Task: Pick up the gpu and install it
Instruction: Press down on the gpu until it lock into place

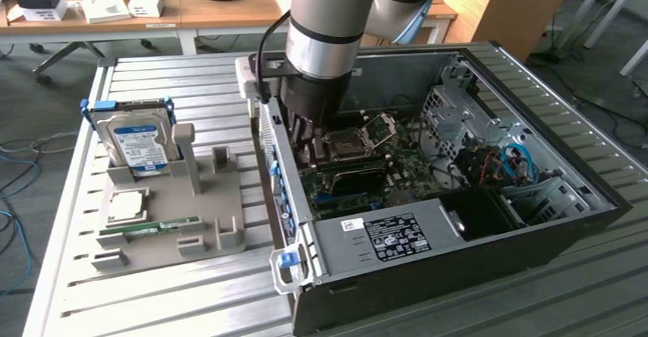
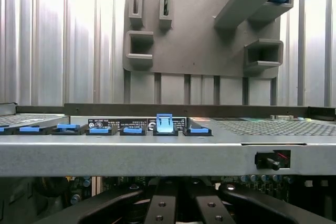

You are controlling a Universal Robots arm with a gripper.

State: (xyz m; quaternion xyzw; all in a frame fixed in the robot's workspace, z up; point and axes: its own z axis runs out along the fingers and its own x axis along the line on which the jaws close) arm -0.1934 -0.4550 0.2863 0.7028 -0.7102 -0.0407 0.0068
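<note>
Metal slatted table (image 1: 152, 291) bears open computer case (image 1: 567, 200), wooden desks (image 1: 202, 11) behind.

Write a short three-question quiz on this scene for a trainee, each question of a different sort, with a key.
1. True or false: the gripper is reaching down inside the open computer case.
2. Multiple choice: what stands upright in the grey holder tray beside the case? A) a hard drive with a blue label B) a keyboard C) a fan
3. Fill in: the small green memory stick stands on the ____, outside the case.

Key
1. True: the arm goes down over the motherboard, close to the case's rear wall.
2. A: the hard drive stands at the tray's far end.
3. Tray: it stands on edge near the tray's front, next to a square processor chip.
</note>
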